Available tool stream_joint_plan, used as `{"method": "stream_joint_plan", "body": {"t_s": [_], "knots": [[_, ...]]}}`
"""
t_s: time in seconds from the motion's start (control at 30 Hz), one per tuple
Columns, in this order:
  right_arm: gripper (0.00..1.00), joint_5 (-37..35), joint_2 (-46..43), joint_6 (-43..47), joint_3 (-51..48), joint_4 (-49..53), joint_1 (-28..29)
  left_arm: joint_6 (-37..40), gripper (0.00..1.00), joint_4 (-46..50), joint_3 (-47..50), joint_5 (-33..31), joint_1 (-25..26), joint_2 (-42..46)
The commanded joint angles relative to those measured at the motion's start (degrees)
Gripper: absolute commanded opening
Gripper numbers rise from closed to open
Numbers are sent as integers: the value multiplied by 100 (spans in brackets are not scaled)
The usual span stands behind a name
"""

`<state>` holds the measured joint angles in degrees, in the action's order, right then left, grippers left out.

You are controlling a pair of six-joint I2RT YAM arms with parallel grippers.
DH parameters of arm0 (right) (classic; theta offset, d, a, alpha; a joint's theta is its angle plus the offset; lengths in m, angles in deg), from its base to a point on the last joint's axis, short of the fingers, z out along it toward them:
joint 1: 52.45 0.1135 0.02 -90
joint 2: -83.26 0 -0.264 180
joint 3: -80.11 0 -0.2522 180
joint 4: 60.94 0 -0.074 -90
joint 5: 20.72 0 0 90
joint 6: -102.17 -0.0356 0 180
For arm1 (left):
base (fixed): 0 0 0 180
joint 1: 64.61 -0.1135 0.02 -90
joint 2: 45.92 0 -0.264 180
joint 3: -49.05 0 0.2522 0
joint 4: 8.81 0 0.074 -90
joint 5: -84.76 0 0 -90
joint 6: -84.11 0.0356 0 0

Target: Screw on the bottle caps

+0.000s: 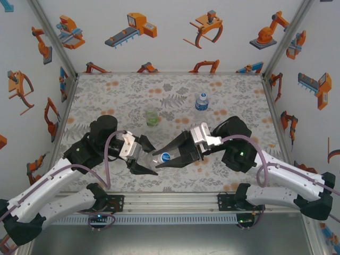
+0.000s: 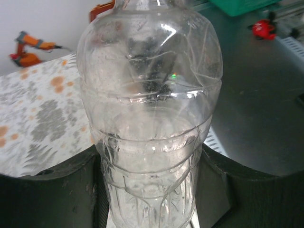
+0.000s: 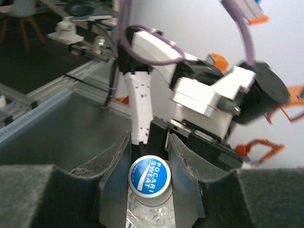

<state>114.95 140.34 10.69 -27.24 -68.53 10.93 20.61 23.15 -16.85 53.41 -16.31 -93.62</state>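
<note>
The colourless bottle (image 2: 149, 118) is held roughly upright above the table between the two arms, and my left gripper (image 2: 149, 192) is shut on its ribbed body. In the top view the bottle (image 1: 154, 158) leans right, toward my right gripper (image 1: 169, 158). A bottle cap (image 3: 150, 176) with a blue printed top sits on the bottle's neck (image 3: 152, 213). My right gripper (image 3: 150, 183) is shut on that cap, with a pad (image 3: 114, 180) pressed against each side. The green-tinted bottle (image 1: 152, 117) and the blue-labelled bottle (image 1: 201, 102) stand upright farther back, both apart from the grippers.
The patterned table mat (image 1: 122, 95) stretches between white walls with orange robot prints. A metal rail (image 1: 170, 202) with the arm bases runs along the near edge. The left arm's white body (image 3: 142, 95) rises just behind the cap in the right wrist view.
</note>
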Motion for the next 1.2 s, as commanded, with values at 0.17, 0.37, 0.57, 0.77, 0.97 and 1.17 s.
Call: {"method": "stream_joint_plan", "body": {"t_s": [0.17, 0.37, 0.57, 0.77, 0.97, 1.17], "knots": [[0, -3667, -448, -788, -425, 646, -36, -33, 0, -722, 213, -1525, 31, 92], [0, -4965, -575, -966, -862, 411, -37, -220, 0, -1185, 243, -1899, 29, -72], [0, -4926, -628, -759, -960, 107, -36, -254, 42, -1076, 278, -2179, 31, -103], [0, -5196, -546, -444, -927, 412, -78, -229, 97, -754, 210, -2232, 31, -101], [0, -5145, -410, -169, -830, 922, -681, -94, 97, -3, 72, -2974, 18, 73], [0, -4230, 160, -299, -840, 684, -1900, -431, 97, 335, -38, -3839, -188, 152]]}}
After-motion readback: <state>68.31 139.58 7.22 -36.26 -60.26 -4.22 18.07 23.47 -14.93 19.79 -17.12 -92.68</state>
